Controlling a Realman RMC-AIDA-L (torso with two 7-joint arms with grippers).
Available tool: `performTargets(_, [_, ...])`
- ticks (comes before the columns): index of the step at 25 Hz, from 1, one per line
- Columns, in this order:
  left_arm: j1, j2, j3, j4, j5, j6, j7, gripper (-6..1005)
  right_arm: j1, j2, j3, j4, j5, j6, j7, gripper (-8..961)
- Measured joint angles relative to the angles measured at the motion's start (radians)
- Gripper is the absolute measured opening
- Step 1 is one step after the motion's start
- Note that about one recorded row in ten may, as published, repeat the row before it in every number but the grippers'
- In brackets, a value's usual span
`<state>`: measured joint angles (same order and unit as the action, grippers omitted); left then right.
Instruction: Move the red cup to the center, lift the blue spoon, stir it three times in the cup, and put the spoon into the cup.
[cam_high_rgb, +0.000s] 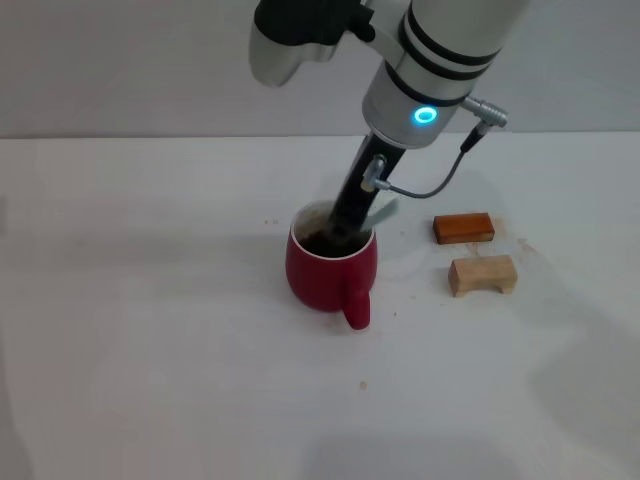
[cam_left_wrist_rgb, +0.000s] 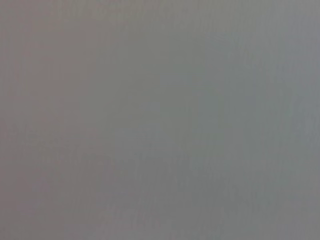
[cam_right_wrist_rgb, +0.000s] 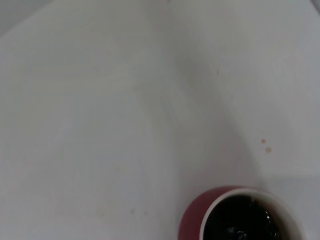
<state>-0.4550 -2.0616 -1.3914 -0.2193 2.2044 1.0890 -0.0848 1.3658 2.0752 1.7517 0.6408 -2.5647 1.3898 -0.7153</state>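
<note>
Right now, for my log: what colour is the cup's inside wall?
White inside the red cup, clearest in the right wrist view.

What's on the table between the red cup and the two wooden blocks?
Nothing: in the head view the white table is bare between the red cup and both the orange-brown block and the pale wooden block.

Soft, even light floods the white tabletop (cam_high_rgb: 150, 350) in the head view, shadows faint at lower right. The red cup (cam_high_rgb: 331, 273) looks slightly blurred. Left wrist view is a featureless grey haze. Right wrist view is soft, liquid glinting at the bottom edge.
</note>
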Motion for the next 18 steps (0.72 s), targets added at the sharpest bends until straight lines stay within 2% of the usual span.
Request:
performTargets(3, [-0.003, 0.0, 0.0, 0.0, -0.002, -0.002, 0.001, 863, -0.02, 0.001, -0.008, 0.023, -0.001, -0.065, 0.0, 216])
performTargets(4, [-0.004, 0.0, 0.0, 0.0, -0.002, -0.004, 0.001, 863, -0.074, 0.002, -0.051, 0.087, -0.005, -0.166, 0.004, 216])
performTargets(5, [-0.004, 0.0, 0.0, 0.0, -0.002, -0.004, 0.001, 863, -0.074, 0.002, -0.051, 0.087, -0.005, -0.166, 0.004, 216])
performTargets(6, [-0.004, 0.0, 0.0, 0.0, -0.002, -0.005, 0.001, 863, -0.114, 0.002, -0.084, 0.132, -0.005, -0.22, 0.01, 216])
performTargets(8, [-0.005, 0.0, 0.0, 0.0, -0.001, -0.006, 0.003, 863, -0.205, 0.002, -0.156, 0.233, -0.005, -0.346, 0.026, 216])
performTargets(9, [-0.006, 0.0, 0.001, 0.0, 0.0, -0.006, 0.005, 863, -0.31, 0.002, -0.232, 0.335, -0.022, -0.492, 0.055, 216])
performTargets(10, [-0.006, 0.0, 0.001, 0.0, 0.0, -0.006, 0.005, 863, -0.31, 0.002, -0.232, 0.335, -0.022, -0.492, 0.055, 216])
performTargets(11, [-0.006, 0.0, 0.003, 0.0, 0.001, -0.006, 0.005, 863, -0.367, 0.002, -0.27, 0.385, -0.044, -0.561, 0.077, 216])
performTargets(12, [-0.007, 0.001, 0.005, 0.0, 0.001, -0.006, 0.004, 863, -0.487, 0.003, -0.344, 0.48, -0.133, -0.713, 0.157, 216])
performTargets(13, [-0.007, 0.001, 0.006, 0.0, 0.001, -0.007, 0.004, 863, -0.487, 0.003, -0.344, 0.48, -0.133, -0.713, 0.157, 216])
performTargets(14, [-0.009, 0.001, 0.009, 0.001, 0.002, -0.008, 0.005, 863, -0.615, 0.006, -0.419, 0.567, -0.256, -0.877, 0.252, 216])
performTargets(15, [-0.009, 0.001, 0.009, 0.001, 0.002, -0.008, 0.005, 863, -0.615, 0.006, -0.419, 0.567, -0.256, -0.877, 0.252, 216])
performTargets(16, [-0.01, 0.002, 0.01, 0.003, 0.002, -0.009, 0.005, 863, -0.735, 0.007, -0.466, 0.611, -0.335, -1.048, 0.313, 216])
performTargets(17, [-0.012, 0.002, 0.011, 0.005, 0.002, -0.01, 0.005, 863, -0.791, 0.008, -0.476, 0.62, -0.348, -1.144, 0.326, 216])
performTargets(18, [-0.012, 0.002, 0.011, 0.006, 0.002, -0.01, 0.005, 863, -0.791, 0.008, -0.476, 0.62, -0.348, -1.144, 0.326, 216])
